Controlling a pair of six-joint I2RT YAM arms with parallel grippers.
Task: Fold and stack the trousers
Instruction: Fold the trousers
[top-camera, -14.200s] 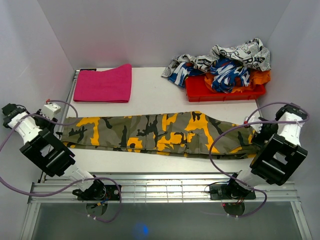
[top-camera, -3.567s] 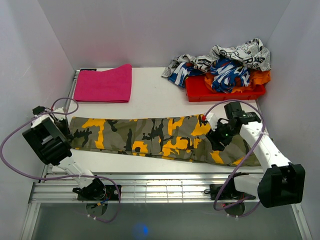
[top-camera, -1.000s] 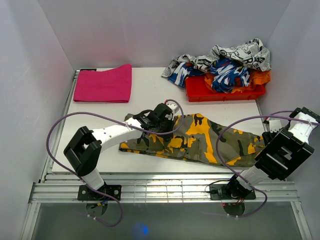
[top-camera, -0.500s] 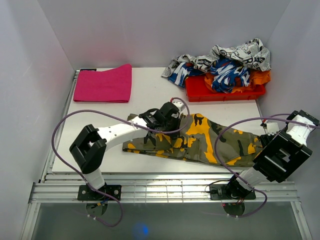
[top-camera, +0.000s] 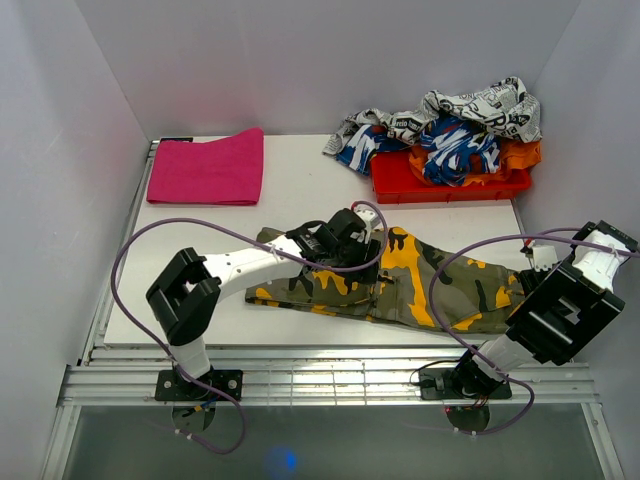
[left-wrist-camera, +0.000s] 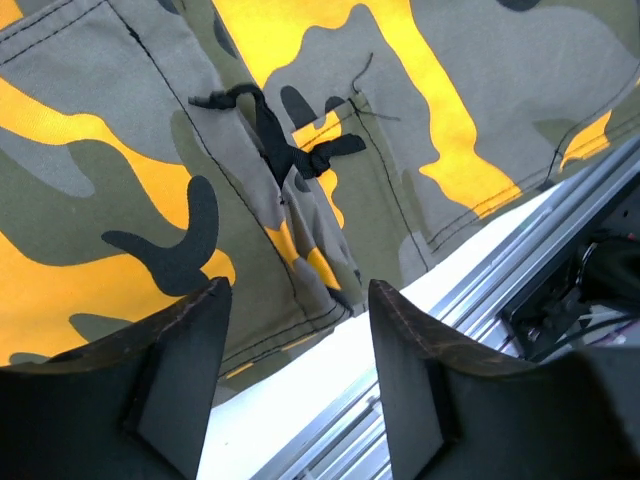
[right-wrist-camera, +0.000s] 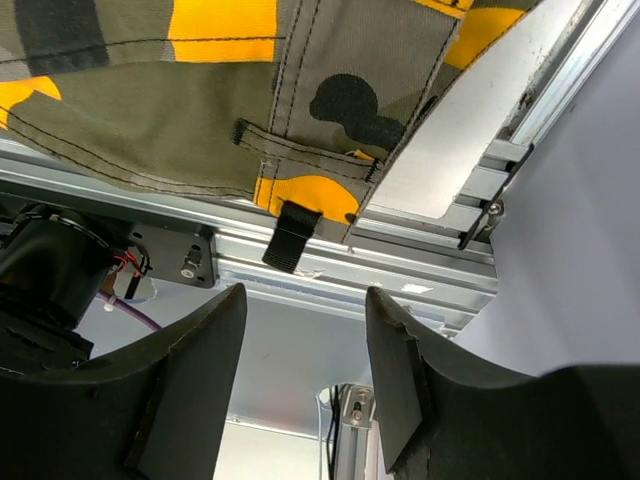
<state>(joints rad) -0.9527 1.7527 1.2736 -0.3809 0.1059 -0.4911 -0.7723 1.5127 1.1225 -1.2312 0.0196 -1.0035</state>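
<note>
Now the trousers (top-camera: 440, 282) lie on the white bench (top-camera: 300, 205), across its near half, from about 7 o'clock to 4 o'clock. The end toward 7 o'clock looks thicker and a little rumpled.

The left arm (top-camera: 250, 265) reaches from 7 o'clock to the middle of the bench. There the left fingers (left-wrist-camera: 185, 385) are over the camouflage cloth. They stand apart and nothing is between them; I cannot tell if they touch the cloth. In the left wrist view the gap shows an edge of the trousers, the white bench and the aluminium rail, with a black cord (left-wrist-camera: 275, 140) tied at a stitched seam farther off.

The right arm (top-camera: 565, 305) is at the bench edge at 4 o'clock. The right fingers (right-wrist-camera: 195, 385) are also spread and hold nothing. In the right wrist view an edge of the trousers, with a belt loop (right-wrist-camera: 300, 150) and a short black tab (right-wrist-camera: 290, 235), lies over the aluminium rail (right-wrist-camera: 400, 268).

At 10 o'clock lies a folded pink cloth (top-camera: 207, 167). At 1 o'clock a red tray (top-camera: 400, 185) carries a heap of clothes. A newsprint garment (top-camera: 485, 105) is on top, and a blue-and-white garment (top-camera: 455, 140) is under it.
</note>
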